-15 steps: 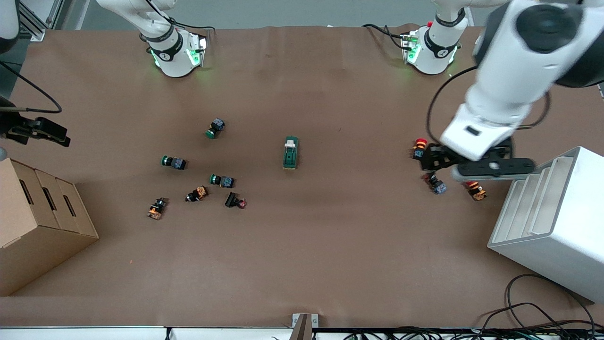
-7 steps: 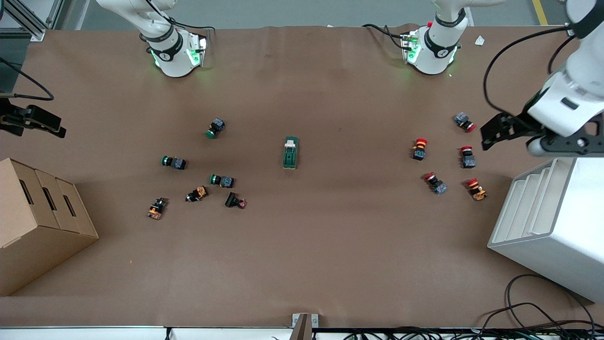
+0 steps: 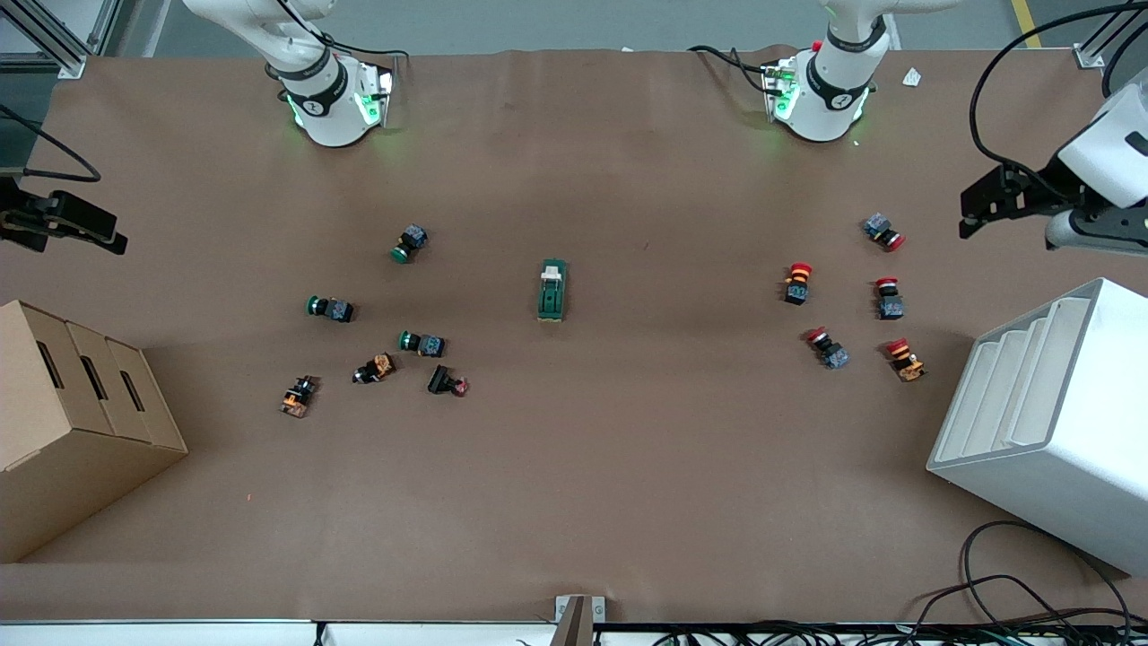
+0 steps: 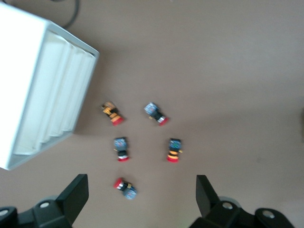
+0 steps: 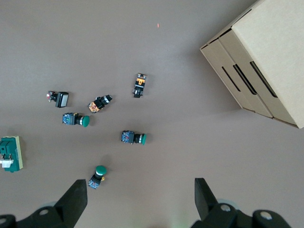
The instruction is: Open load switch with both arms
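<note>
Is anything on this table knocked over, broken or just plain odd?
Nothing looks broken or spilled. The small round-capped push buttons lie tipped on their sides in two loose clusters, which looks untidy. The dark green oblong load switch sits alone mid-table. Both pincers, left and right, hang open at the table's ends.

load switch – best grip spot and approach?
Likely from above, across the long green sides of the load switch, at mid-body below the cream tab. It lies flat and alone mid-table, long axis running toward the bases, so both long sides are free and the tab stays clear.
</note>
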You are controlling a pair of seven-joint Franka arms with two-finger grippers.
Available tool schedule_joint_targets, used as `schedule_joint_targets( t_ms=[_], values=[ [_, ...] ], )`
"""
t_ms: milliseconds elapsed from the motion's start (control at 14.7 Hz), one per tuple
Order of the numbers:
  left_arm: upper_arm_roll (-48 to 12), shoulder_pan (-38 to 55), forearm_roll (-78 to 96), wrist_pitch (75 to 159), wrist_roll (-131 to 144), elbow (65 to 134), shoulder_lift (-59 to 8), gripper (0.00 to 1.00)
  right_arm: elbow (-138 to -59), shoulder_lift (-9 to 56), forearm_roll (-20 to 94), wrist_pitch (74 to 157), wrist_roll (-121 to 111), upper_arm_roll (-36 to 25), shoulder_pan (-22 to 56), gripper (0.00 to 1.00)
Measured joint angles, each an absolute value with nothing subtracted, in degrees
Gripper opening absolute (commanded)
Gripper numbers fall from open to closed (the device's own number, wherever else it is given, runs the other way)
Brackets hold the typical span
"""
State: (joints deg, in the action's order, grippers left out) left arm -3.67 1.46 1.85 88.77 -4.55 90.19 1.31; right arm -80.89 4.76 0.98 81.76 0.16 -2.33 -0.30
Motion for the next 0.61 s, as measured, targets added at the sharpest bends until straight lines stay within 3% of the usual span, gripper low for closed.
schedule_joint_targets(
  t_ms=[340,611],
  values=[
    [-5.55,-1.40,3.11,88.77,-4.35,96.06,7.01,1.00,-81.61,4.09,0.99,81.74,0.16,-2.07,-0.03,1.00],
    [-6.82,-3.03,3.35,88.77,-2.44,99.59,10.53,1.00,-86.88,-0.98,0.99,83.01,0.16,-2.07,-0.03,1.00]
  ],
)
